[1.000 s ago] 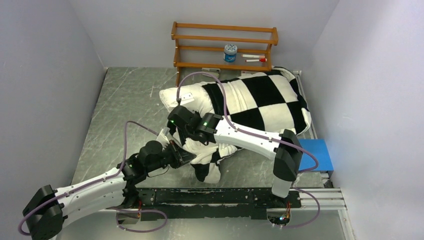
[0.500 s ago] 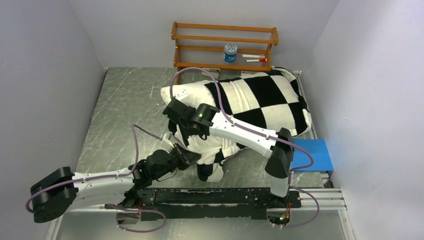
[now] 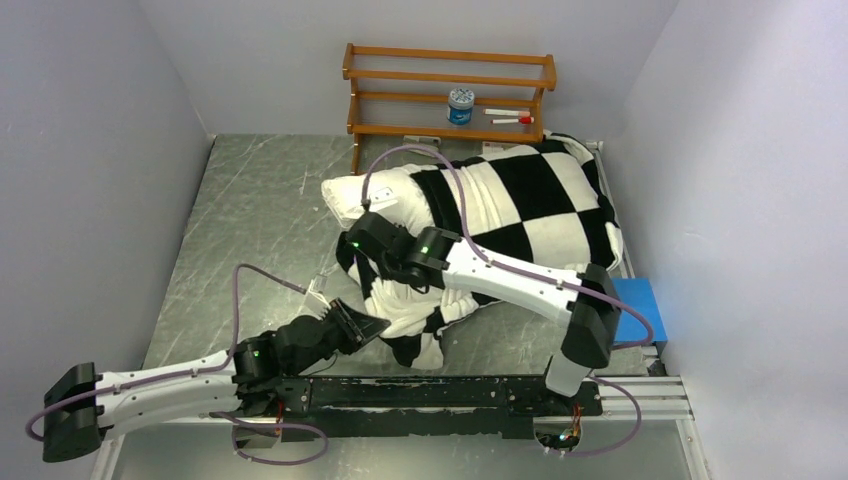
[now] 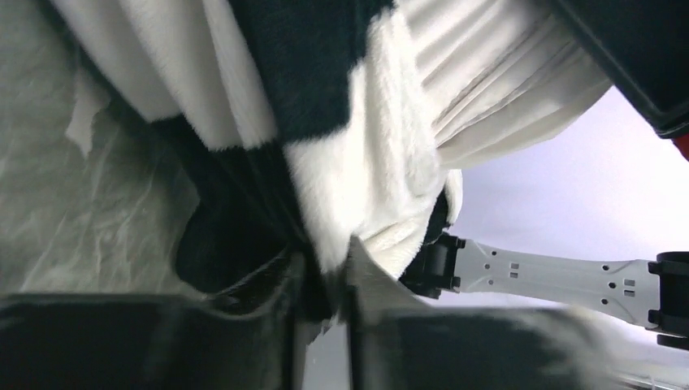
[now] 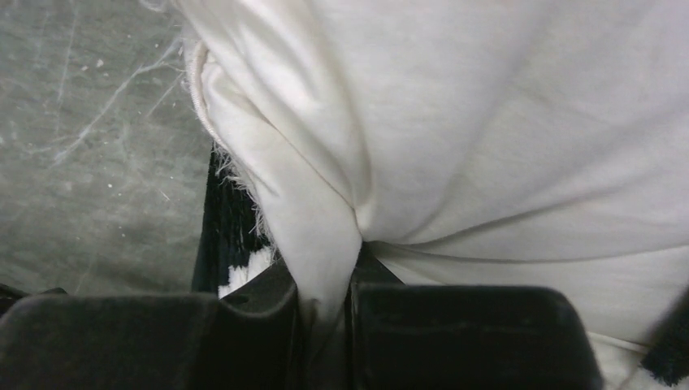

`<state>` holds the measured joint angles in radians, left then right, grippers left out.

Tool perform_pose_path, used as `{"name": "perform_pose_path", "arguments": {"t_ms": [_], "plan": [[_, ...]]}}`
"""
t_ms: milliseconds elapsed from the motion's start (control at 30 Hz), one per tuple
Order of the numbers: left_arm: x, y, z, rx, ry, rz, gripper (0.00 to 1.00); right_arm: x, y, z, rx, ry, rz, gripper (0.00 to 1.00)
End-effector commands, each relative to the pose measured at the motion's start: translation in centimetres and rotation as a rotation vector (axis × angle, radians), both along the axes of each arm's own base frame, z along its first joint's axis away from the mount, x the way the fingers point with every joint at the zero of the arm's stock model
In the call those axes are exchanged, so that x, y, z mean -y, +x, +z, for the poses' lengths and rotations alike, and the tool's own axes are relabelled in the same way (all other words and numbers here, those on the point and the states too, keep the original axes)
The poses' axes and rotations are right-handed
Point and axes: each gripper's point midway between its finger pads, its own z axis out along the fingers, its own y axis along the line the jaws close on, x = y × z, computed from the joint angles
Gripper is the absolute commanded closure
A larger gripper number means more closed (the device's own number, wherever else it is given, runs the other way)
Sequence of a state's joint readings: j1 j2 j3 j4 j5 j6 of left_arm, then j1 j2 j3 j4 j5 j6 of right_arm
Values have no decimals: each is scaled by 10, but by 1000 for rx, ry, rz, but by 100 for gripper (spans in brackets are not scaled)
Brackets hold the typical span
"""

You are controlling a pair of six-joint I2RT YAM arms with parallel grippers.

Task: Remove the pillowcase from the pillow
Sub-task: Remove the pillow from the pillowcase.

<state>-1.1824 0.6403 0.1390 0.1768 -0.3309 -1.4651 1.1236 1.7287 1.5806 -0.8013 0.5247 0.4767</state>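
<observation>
Black-and-white checked pillowcase (image 3: 530, 200) is lying across the right rear of the grey bench (image 3: 250, 220), covering most of the pillow (image 3: 375, 195). Only the pillow's plain white left end is sticking out bare. The cover's open end is bunching into a crumpled heap toward the near edge, just ahead of the arm bases. Low from the near left, the left gripper (image 3: 362, 325) is at that heap. Its wrist view is showing both fingers opening slightly around a fold of fuzzy black and white cloth, with fabric fanning out above them. From the right, the right gripper (image 3: 362, 245) is reaching over the cover and sitting where bare pillow meets the checks. Its wrist view is showing the fingers clamping a pinched ridge of smooth white pillow fabric, with the cover's fuzzy edge and a black patch just beside it on the left. The two grippers are sitting near each other, not touching. At the back wall a wooden shelf (image 3: 450, 95) is carrying a small blue-and-white jar (image 3: 461, 105) and two small red-tipped sticks (image 3: 510, 117). A blue pad (image 3: 640, 305) is lying at the bench's right edge, partly hidden behind the right arm's elbow.
</observation>
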Motion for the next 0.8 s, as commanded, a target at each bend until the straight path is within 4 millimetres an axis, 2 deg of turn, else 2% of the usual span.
{"name": "perform_pose_path", "arguments": {"t_ms": [0, 67, 167, 300, 433, 533, 633, 767], "plan": [[-23, -32, -47, -87, 228, -105, 66, -2, 33, 68, 198, 342, -166, 100], [-17, -29, -31, -65, 189, -107, 47, 1, 29, 58, 182, 338, -170, 100], [-6, -26, -5, -17, 148, -122, 30, 3, 25, 51, 167, 332, -172, 100], [4, -19, 26, 28, 112, -112, 17, 2, 20, 44, 154, 335, -169, 100], [6, -14, 44, 32, 53, -81, 9, 0, 16, 41, 146, 333, -164, 100], [-3, -9, 41, -10, 58, -18, 8, -1, 13, 42, 148, 333, -162, 100], [-17, 4, 36, -54, 78, 96, 9, -2, 8, 47, 159, 341, -157, 100], [-19, 26, 52, 8, 64, 191, 6, -4, 2, 52, 169, 357, -151, 100]]}}
